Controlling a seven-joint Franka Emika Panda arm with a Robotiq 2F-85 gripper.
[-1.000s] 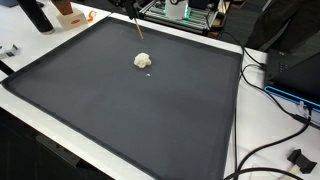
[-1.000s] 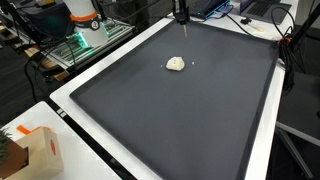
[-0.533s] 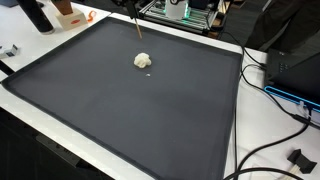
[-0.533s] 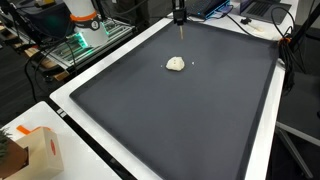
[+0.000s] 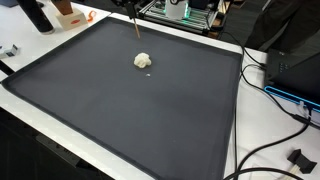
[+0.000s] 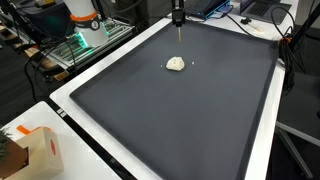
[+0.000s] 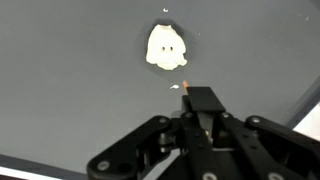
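Observation:
A small white crumpled lump [image 5: 143,61] lies on a large dark mat [image 5: 120,110], toward its far side; it shows in both exterior views [image 6: 176,64] and in the wrist view [image 7: 166,47]. My gripper [image 7: 205,122] is shut on a thin tan stick with an orange tip [image 7: 186,86] that points down at the mat. In both exterior views the stick [image 5: 137,30] [image 6: 179,24] hangs above the mat's far edge, short of the lump and not touching it. The gripper itself is mostly cut off at the top edge of those views.
A tiny white crumb [image 5: 151,74] lies beside the lump. An orange and white box [image 6: 35,150] stands off the mat's corner. Cables [image 5: 275,90] run along one side. Equipment with green lights [image 6: 85,40] stands behind the table.
The gripper with the stick has shifted slightly sideways near the mat's far edge. The lump has not moved.

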